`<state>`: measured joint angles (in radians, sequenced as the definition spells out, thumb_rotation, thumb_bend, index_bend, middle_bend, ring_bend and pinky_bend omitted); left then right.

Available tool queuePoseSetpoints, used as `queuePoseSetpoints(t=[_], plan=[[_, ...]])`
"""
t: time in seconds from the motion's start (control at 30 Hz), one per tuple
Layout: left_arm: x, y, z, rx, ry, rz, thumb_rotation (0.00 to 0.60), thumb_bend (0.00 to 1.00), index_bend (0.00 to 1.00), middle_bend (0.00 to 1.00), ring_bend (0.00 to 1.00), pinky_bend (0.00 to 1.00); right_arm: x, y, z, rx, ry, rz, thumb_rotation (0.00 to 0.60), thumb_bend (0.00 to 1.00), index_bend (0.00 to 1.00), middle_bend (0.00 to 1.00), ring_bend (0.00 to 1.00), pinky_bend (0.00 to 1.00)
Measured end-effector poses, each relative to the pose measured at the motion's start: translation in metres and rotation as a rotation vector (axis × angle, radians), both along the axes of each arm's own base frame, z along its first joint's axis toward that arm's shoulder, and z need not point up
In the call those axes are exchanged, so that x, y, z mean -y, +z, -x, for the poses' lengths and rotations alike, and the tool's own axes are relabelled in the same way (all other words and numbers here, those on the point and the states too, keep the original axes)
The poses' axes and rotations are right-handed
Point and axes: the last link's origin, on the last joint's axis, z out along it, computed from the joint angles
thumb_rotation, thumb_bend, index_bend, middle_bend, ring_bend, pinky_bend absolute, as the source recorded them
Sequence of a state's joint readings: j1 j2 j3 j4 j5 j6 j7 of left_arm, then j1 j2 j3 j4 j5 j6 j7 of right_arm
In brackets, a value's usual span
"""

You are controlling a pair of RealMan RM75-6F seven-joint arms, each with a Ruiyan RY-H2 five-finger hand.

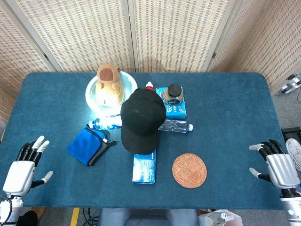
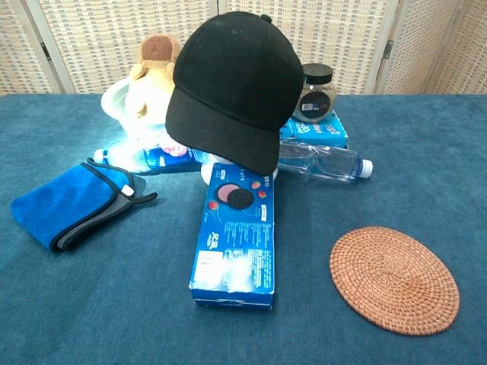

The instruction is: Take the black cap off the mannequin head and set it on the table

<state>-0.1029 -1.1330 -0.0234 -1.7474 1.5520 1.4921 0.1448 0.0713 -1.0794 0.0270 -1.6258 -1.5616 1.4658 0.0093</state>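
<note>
Black cap on the mannequin head, brim toward the robot; each robot hand spread, empty.

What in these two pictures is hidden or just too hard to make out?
- Mannequin head: the black cap covers nearly all of it in both views.
- Left hand and right hand: outside the chest view's frame; seen only in the head view.
- Plush toy and white bowl: partly behind the cap in the chest view.
- Jar label: too small to read.

The left hand and right hand have backs (the left smooth white, the right ribbed silver), black fingers (white-tipped) and dark wrists.
</note>
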Motion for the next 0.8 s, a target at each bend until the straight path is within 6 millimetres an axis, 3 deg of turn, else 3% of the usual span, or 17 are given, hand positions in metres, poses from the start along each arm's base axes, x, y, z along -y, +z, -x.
queuePoseSetpoints(t=[0.43, 0.8], plan=[[-0.001, -0.001, 0.000, 0.001, 0.005, 0.003, 0.600, 0.19, 0.04, 0.00, 0.02, 0.00, 0.006, -0.003, -0.006, -0.001, 0.038, -0.010, 0.600, 0.00, 0.36, 0.36, 0.22, 0.17], [-0.002, -0.002, -0.003, 0.000, -0.001, 0.005, 0.600, 0.19, 0.04, 0.00, 0.02, 0.00, 0.027, -0.016, -0.035, -0.022, 0.194, -0.077, 0.600, 0.00, 0.36, 0.36, 0.22, 0.17]])
